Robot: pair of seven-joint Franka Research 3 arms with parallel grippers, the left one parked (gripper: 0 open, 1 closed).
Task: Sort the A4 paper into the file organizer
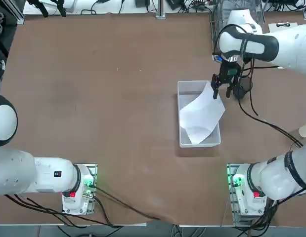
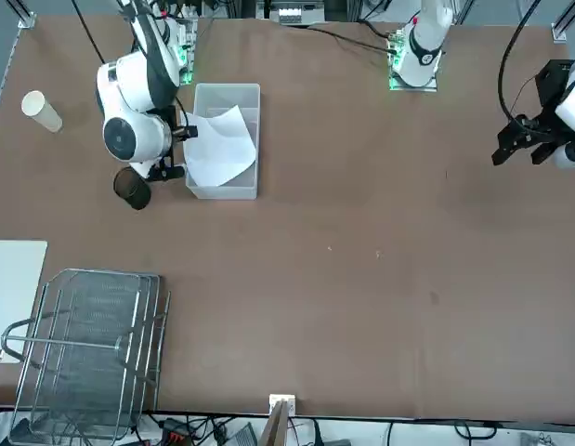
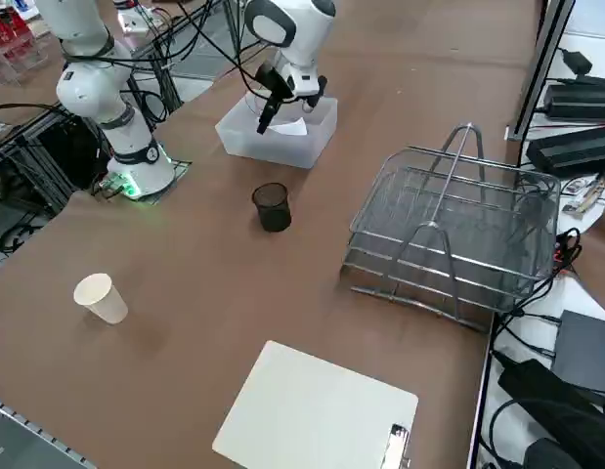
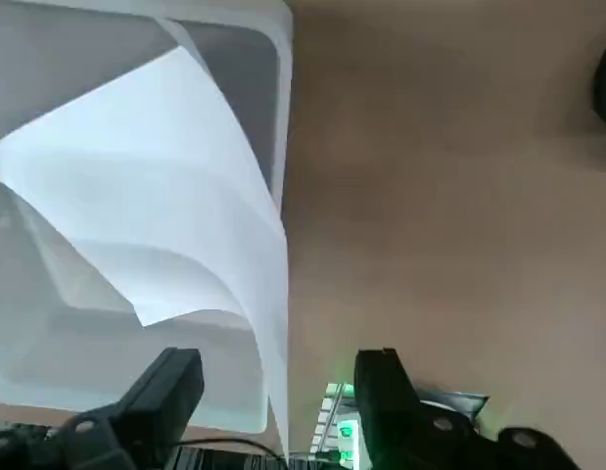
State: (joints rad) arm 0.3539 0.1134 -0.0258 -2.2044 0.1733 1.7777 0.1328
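A broad brown table (image 1: 108,98) filled the workspace, with cables and equipment crowding its edges. The largest item on it was the silver wire-mesh file organizer (image 3: 453,239), a tiered stack of letter trays with an arched handle, standing at the far corner on the robot's right. Beside it lay a white clipboard sheet with a silver clip (image 3: 317,415). Nearer the table's middle sat a clear rectangular plastic bin (image 1: 181,109), and in it the plain white A4 paper (image 1: 202,114) rested curled and tilted, one edge rising above the bin's right wall. A small dark mesh cup (image 3: 273,207) stood just beside the bin, and a pale paper cup (image 3: 102,297) further off.

The right gripper (image 1: 223,88) hung over the bin's far right corner, its fingers (image 4: 161,392) spread apart, straddling the sheet's raised edge without yet pinching it. The step in hand looked like the grasp. The next move probably called for closing on that edge, lifting the floppy sheet clear, and carrying it across to a tray.
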